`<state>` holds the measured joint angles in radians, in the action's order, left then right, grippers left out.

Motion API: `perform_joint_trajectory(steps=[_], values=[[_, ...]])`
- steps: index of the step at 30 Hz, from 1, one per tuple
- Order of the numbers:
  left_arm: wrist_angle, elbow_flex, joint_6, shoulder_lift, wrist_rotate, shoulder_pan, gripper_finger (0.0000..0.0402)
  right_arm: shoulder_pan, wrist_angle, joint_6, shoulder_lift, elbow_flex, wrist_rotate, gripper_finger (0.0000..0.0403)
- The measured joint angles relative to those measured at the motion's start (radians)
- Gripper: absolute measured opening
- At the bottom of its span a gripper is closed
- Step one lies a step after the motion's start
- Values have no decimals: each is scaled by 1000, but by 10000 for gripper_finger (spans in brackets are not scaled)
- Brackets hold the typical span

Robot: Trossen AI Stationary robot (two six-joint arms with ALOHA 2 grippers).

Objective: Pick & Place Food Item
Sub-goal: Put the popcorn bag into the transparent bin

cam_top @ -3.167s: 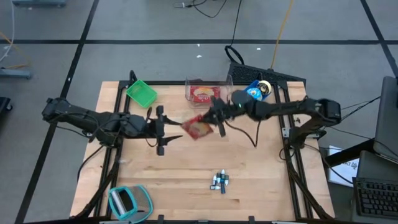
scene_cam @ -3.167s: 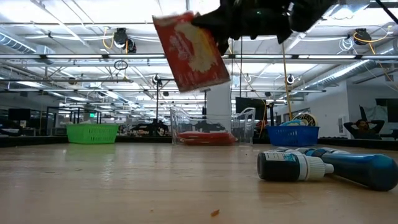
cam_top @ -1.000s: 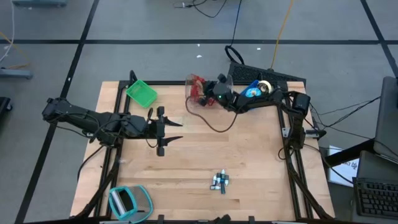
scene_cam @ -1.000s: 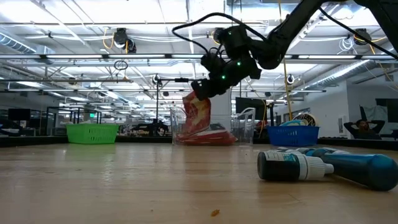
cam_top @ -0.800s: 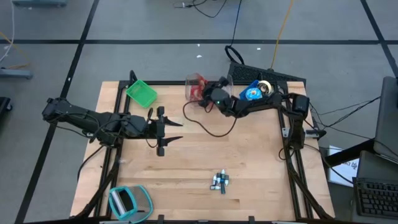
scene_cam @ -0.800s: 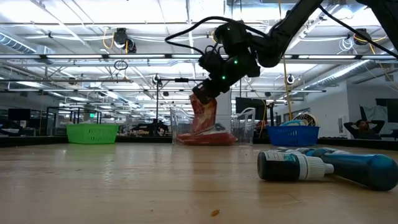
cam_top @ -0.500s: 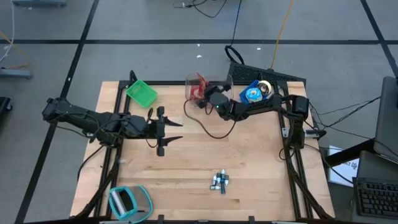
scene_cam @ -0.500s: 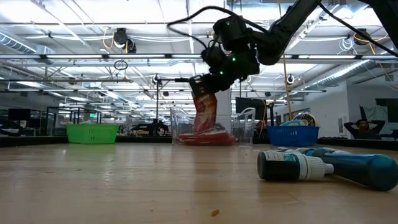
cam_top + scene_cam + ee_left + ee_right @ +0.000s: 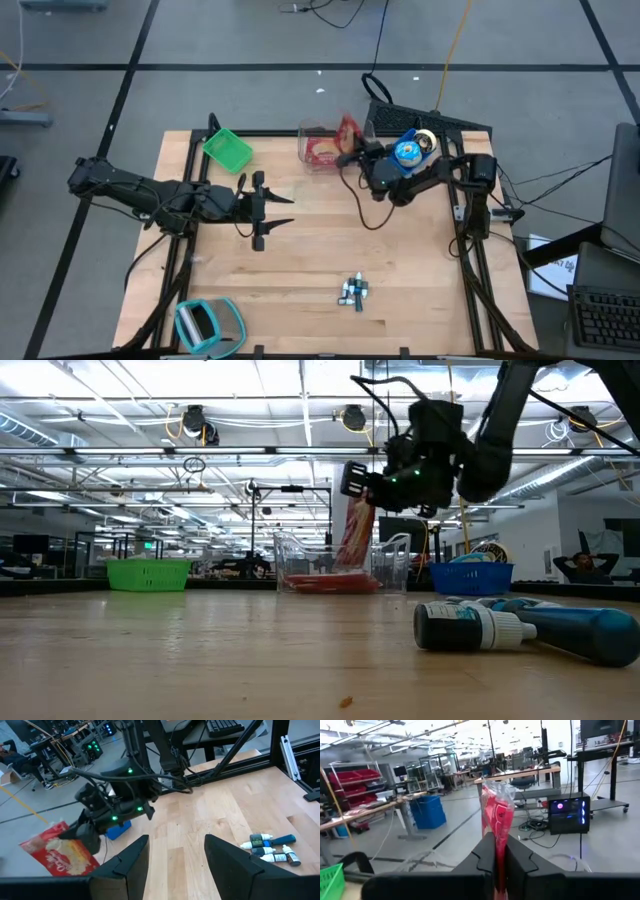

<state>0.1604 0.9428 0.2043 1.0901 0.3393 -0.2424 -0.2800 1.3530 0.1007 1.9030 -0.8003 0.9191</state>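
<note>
Wooden tabletop, far edge: a clear bin sits between a green basket and a blue basket, with a red packet already lying in it. The right gripper is clamped on a second red snack bag, held in the air over the bin's right end, near its rim. The bag hangs edge-on with its long axis close to vertical, leaning slightly. This looks like the placing step; next the gripper likely lets the bag go. The left gripper waits mid-table, fingers apart, holding nothing.
</note>
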Motion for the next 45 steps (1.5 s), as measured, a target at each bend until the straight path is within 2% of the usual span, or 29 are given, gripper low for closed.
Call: perform_joint_trajectory(steps=[5,10,15,20,23,26,31,36,41,45], values=[[0,0,0,0,0,0,191,18,-23,-8,0,18,-10,9],[0,0,0,0,0,0,191,20,-138,-11,-2,18,-109,25],[0,0,0,0,0,0,191,28,-210,-143,-2,18,-109,70],[0,0,0,0,0,0,191,53,-224,-327,0,18,-112,127],[0,0,0,0,0,0,191,74,-224,-379,0,18,-110,150],[0,0,0,0,0,0,191,98,-293,-324,-31,20,-127,161],[0,0,0,0,0,0,191,92,-591,-65,-150,19,-267,164],[0,0,0,0,0,0,191,38,-852,105,-290,19,-449,164],[0,0,0,0,0,0,191,-31,-958,181,-410,19,-656,164],[0,0,0,0,0,0,191,-91,-998,170,-463,19,-660,164]])
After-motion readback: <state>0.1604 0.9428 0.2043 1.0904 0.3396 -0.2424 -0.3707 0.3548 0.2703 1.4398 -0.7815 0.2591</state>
